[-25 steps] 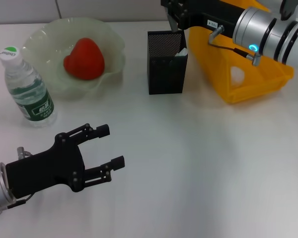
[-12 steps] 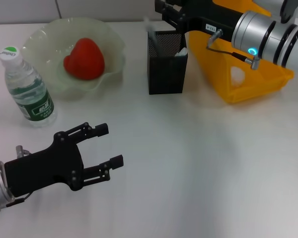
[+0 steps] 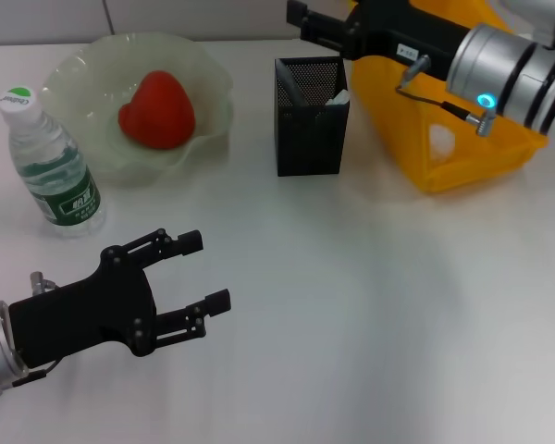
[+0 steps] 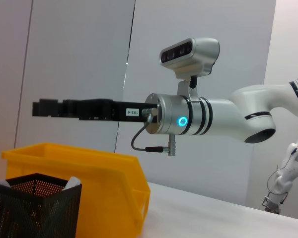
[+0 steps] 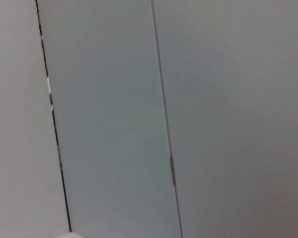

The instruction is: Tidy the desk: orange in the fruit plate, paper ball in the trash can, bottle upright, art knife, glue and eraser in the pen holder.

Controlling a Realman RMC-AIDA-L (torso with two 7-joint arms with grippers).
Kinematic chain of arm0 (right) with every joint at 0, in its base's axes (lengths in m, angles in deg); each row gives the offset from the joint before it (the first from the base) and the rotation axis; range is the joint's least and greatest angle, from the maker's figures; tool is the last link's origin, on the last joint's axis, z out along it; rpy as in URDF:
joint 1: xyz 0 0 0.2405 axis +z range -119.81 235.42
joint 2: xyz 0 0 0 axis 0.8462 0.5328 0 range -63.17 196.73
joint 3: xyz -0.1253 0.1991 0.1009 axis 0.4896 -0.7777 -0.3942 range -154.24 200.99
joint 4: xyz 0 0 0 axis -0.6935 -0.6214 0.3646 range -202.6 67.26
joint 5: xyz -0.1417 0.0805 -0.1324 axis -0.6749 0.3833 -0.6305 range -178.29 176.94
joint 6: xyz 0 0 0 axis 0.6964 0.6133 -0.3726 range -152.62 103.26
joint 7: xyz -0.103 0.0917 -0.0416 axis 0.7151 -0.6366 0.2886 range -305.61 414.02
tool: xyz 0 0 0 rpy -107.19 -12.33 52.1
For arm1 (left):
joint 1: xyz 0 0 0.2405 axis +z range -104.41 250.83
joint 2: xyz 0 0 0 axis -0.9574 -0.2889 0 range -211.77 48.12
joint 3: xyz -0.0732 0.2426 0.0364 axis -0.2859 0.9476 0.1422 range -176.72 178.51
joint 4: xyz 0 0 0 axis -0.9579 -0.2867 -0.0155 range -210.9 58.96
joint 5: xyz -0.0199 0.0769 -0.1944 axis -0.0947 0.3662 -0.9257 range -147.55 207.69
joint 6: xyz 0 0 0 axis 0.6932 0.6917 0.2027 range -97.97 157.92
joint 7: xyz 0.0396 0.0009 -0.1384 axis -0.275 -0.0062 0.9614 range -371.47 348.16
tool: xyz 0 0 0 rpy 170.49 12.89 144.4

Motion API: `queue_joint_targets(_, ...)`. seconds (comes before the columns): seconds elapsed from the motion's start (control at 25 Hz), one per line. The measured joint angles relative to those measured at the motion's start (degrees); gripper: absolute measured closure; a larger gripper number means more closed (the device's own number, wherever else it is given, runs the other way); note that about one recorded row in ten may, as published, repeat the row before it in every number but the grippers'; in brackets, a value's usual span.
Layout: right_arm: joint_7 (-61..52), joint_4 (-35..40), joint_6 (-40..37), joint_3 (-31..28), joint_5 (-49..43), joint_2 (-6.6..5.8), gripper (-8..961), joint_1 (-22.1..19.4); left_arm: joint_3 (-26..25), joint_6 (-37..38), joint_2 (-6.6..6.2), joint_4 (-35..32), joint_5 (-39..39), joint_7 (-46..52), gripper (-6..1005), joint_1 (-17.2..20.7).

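Observation:
A red-orange fruit [image 3: 157, 111] lies in the pale green fruit plate [image 3: 213, 83]. The water bottle [image 3: 51, 157] stands upright at the far left. The black mesh pen holder [image 3: 310, 129] holds a white item [image 3: 339, 96] and a slim item leaning inside [image 3: 291, 88]; it also shows in the left wrist view [image 4: 35, 208]. My right gripper [image 3: 307, 23] is open and empty, just above and behind the holder, and it also shows in the left wrist view [image 4: 44, 108]. My left gripper [image 3: 208, 272] is open and empty, low over the table at the front left.
A yellow bin [image 3: 462, 139] stands right of the pen holder under my right arm; it also shows in the left wrist view [image 4: 89, 183]. The right wrist view shows only a wall.
A pale blurred thing dropped from my right gripper into the pen holder. The right gripper then rose and drew back a little. The left arm has not moved.

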Motion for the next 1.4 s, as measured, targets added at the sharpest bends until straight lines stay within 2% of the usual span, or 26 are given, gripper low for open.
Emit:
queue_joint_targets(0.2, -3.31, 1.23, -1.17, -0.2, 0.48, -0.2, 220, -2.21, 0.0, 0.0, 0.03, 0.23, 0.0, 0.0, 197, -0.02)
queue_joint_targets(0.24, -4.74, 2.57, -3.95, -0.3, 0.46, -0.35, 201, -4.42, 0.0, 0.0, 0.02, 0.29, 0.0, 0.0, 197, -0.03)
queue_joint_targets(0.28, -4.74, 2.57, -3.95, -0.3, 0.46, -0.35, 191, -4.42, 0.0, -0.1, 0.06, 0.31, 0.0, 0.09, 197, -0.06)
queue_joint_targets(0.4, -7.05, 6.06, -13.43, -0.49, 0.14, -0.88, 162, -9.89, 0.0, -0.19, 0.1, 0.33, 0.0, 0.27, 197, -0.06)
queue_joint_targets(0.44, -7.56, 7.44, -19.93, -0.52, -0.04, -1.7, 152, -13.36, 0.0, -0.19, 0.1, 0.33, 0.0, 0.27, 197, -0.06)
queue_joint_targets(0.48, -7.56, 7.44, -19.93, -0.52, -0.04, -1.7, 143, -13.36, 0.0, -0.19, 0.1, 0.33, 0.0, 0.27, 197, -0.06)
queue_joint_targets(0.56, -7.71, 7.87, -27.33, -0.49, -0.8, -3.38, 133, -16.65, 0.08, -0.12, 0.06, 0.33, -0.01, 0.48, 197, -0.08)
queue_joint_targets(0.6, -7.84, 7.81, -30.84, -0.53, -1.59, -4.38, 133, -17.96, 0.32, -0.01, 0.05, 0.24, 0.12, 0.54, 197, -0.08)
queue_joint_targets(0.64, -7.98, 7.47, -37.16, -0.58, -4.66, -6.3, 133, -19.77, 0.57, 0.14, -0.04, 0.04, 0.33, 0.75, 197, -0.09)
queue_joint_targets(0.68, -7.98, 7.29, -39.55, -0.6, -6.84, -7.13, 133, -20.53, 0.69, 0.16, -0.08, 0.0, 0.36, 0.82, 197, -0.11)
queue_joint_targets(0.72, -7.98, 7.29, -39.55, -0.6, -6.84, -7.13, 133, -20.53, 0.81, 0.18, -0.11, -0.04, 0.38, 0.89, 197, -0.13)
queue_joint_targets(0.84, -6.95, 7.12, -41.83, -0.77, -16.05, -8.55, 133, -21.99, 2.07, 0.42, -0.17, -0.25, 0.56, 1.71, 197, -0.74)
queue_joint_targets(0.92, -6.49, 7.11, -41.83, -0.79, -18.65, -8.56, 133, -22.06, 2.79, 0.51, -0.21, -0.29, 0.61, 2.22, 197, -1.16)
queue_joint_targets(1.04, -5.14, 7.09, -40.15, -0.85, -27.76, -7.5, 133, -21.39, 5.73, 0.43, -0.35, -0.36, 0.93, 3.84, 197, -2.16)
queue_joint_targets(1.08, -5.14, 7.09, -40.15, -0.85, -27.76, -7.5, 133, -21.39, 5.73, 0.43, -0.35, -0.36, 0.93, 3.84, 197, -2.16)
queue_joint_targets(1.28, -3.15, 6.94, -37.5, -0.87, -29.52, -5.99, 133, -21.37, 5.91, 0.08, -0.4, -0.38, 2.28, 3.95, 197, -2.6)
queue_joint_targets(1.4, -3.0, 6.92, -37.32, -0.69, -29.56, -5.8, 133, -21.36, 5.86, -0.24, -0.43, -0.38, 2.97, 4.46, 197, -2.97)
